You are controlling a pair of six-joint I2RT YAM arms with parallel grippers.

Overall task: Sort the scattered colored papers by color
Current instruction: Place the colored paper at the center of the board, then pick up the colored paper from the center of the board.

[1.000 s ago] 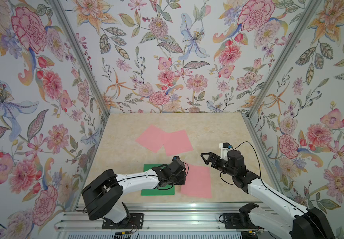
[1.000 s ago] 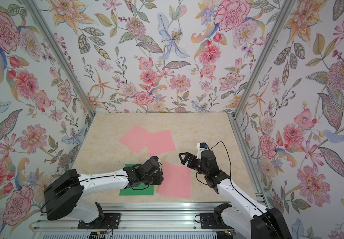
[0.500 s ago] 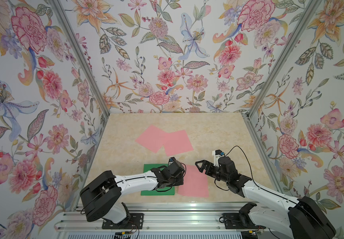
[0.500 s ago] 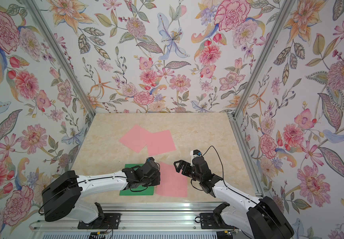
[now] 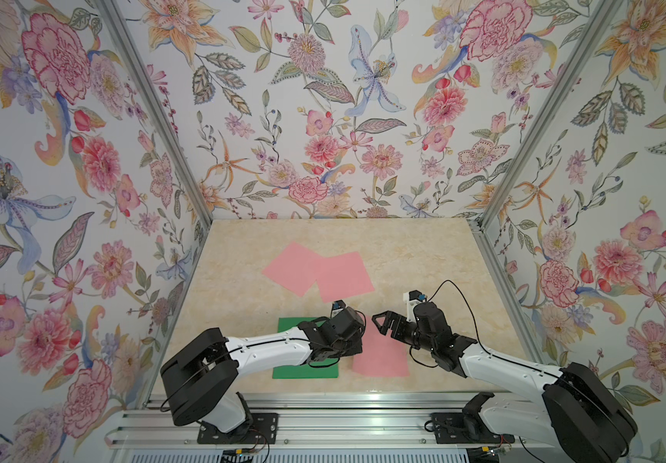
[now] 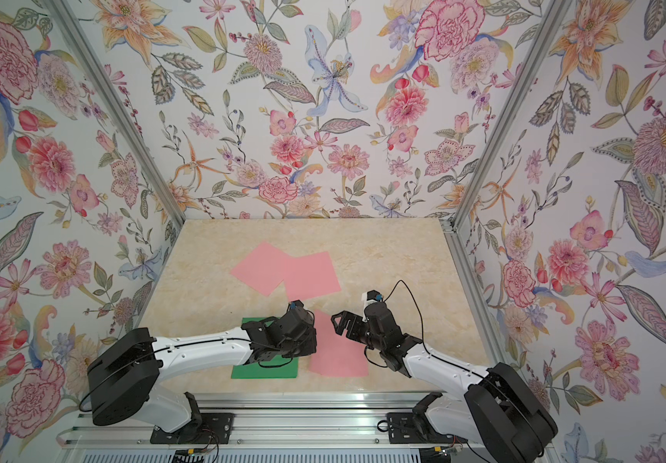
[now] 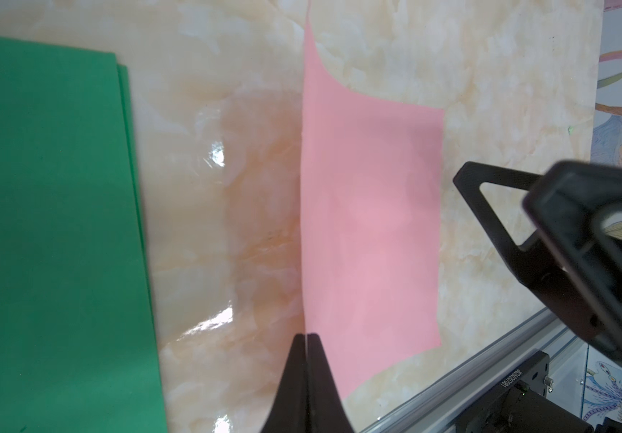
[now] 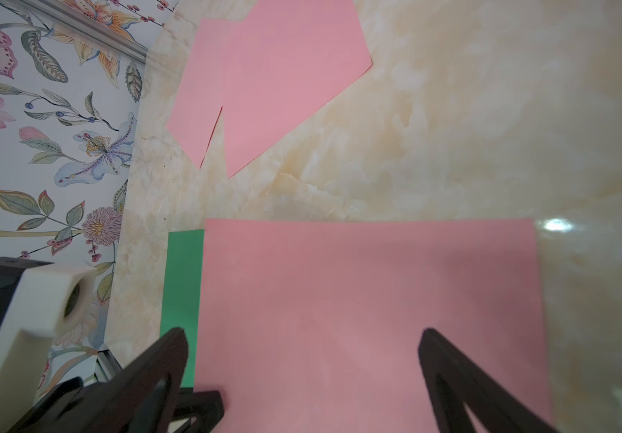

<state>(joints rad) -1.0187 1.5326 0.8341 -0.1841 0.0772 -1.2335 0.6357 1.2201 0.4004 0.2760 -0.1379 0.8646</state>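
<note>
A light pink paper [image 5: 381, 356] lies near the front edge, and my left gripper [image 7: 306, 335] is shut on its left edge, which curls up off the table. In both top views the left wrist hides those fingers. My right gripper [image 8: 302, 333] stands open just above the same pink sheet [image 8: 369, 300], one finger at each side. It also shows in a top view [image 6: 341, 320]. Green paper [image 5: 303, 371] lies flat under the left arm, a second green edge showing beneath it [image 7: 125, 150]. Two overlapping pink papers [image 5: 293, 268] [image 5: 343, 276] lie farther back.
Flowered walls close in the marble table [image 5: 423, 256] on three sides. A metal rail [image 5: 323, 401] runs along the front. The left arm's white wrist camera [image 8: 51, 300] sits close beside my right gripper.
My right gripper has come forward and to the left, down over the near pink sheet, staying open. The left gripper has stayed shut on that sheet's edge, shifting only slightly.
</note>
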